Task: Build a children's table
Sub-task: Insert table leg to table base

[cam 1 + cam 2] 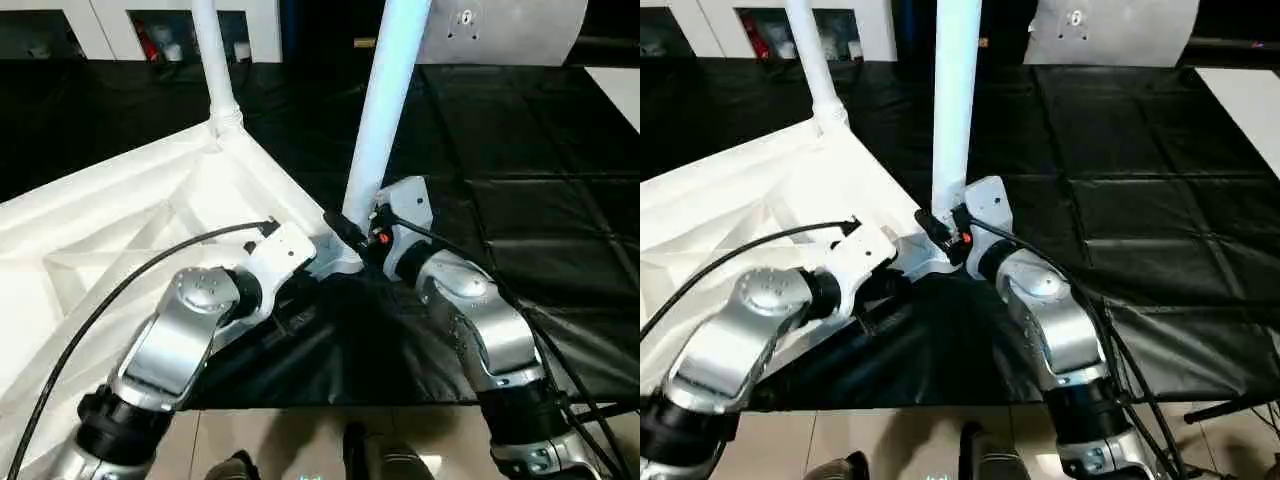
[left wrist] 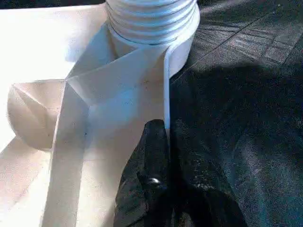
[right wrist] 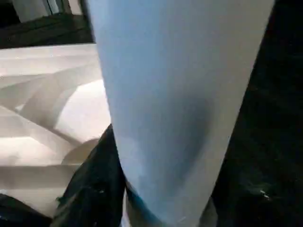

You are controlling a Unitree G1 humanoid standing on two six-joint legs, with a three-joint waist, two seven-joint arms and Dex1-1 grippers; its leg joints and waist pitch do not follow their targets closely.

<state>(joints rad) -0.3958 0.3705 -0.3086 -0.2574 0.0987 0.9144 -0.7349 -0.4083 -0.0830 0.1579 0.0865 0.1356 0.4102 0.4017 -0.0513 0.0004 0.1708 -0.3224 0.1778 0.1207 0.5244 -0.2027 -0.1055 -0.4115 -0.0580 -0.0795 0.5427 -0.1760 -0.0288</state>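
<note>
Right gripper jaws straddle a leg (top cropped).

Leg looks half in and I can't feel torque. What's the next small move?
Probably keep turning the leg with the right hand: threads show above the corner socket. The left hand, pinching the tabletop's rim, steadies it.

A lab-like test space — black quilted worktable cover; white shelved cabinet behind; pale tiled floor
</note>
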